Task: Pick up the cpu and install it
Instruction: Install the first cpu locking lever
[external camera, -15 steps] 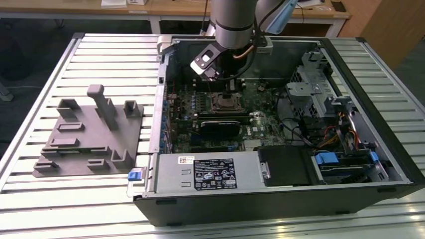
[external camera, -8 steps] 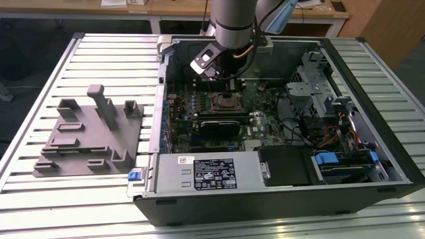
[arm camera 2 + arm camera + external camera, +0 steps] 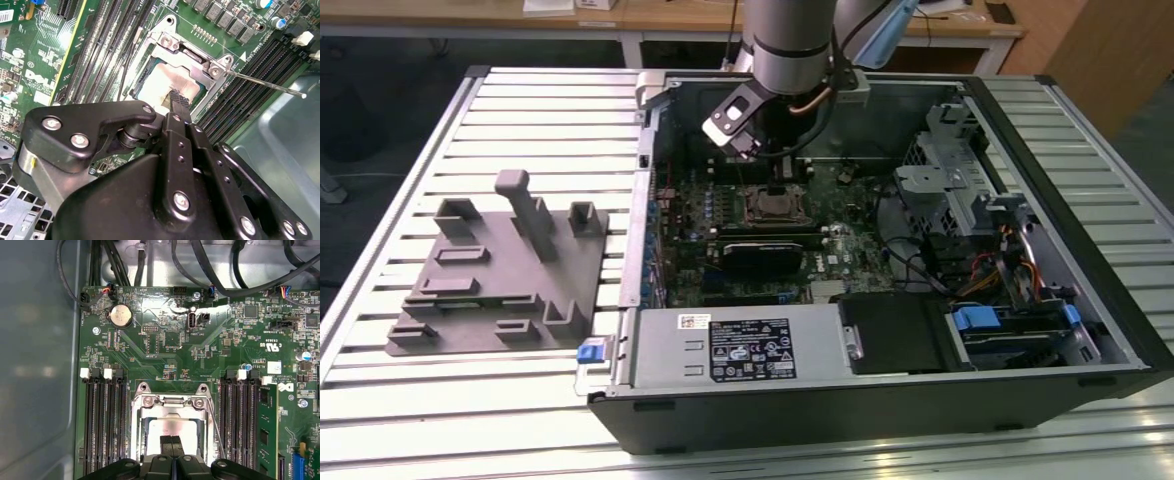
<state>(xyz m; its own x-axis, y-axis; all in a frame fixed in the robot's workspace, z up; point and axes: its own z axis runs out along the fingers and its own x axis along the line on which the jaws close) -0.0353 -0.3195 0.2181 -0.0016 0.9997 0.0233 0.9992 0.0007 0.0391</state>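
Grey tray (image 3: 500, 270) on slatted table (image 3: 520, 110), beside open computer case (image 3: 854, 415); green motherboard (image 3: 170, 355) inside.

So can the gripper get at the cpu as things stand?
Probably yes: the gripper sits directly over the cpu, whose silvery top lies bare within the socket frame, with nothing between them. Its fingers are closed together, though.

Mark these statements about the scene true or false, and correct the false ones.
1. The cpu sits inside the socket frame on the motherboard. True.
2. The gripper hangs right over the cpu. True.
3. The gripper is open wide. False: its fingers are pressed together.
4. The grey tray lies inside the computer case. False: it lies on the table, at the exterior view's left of the case.
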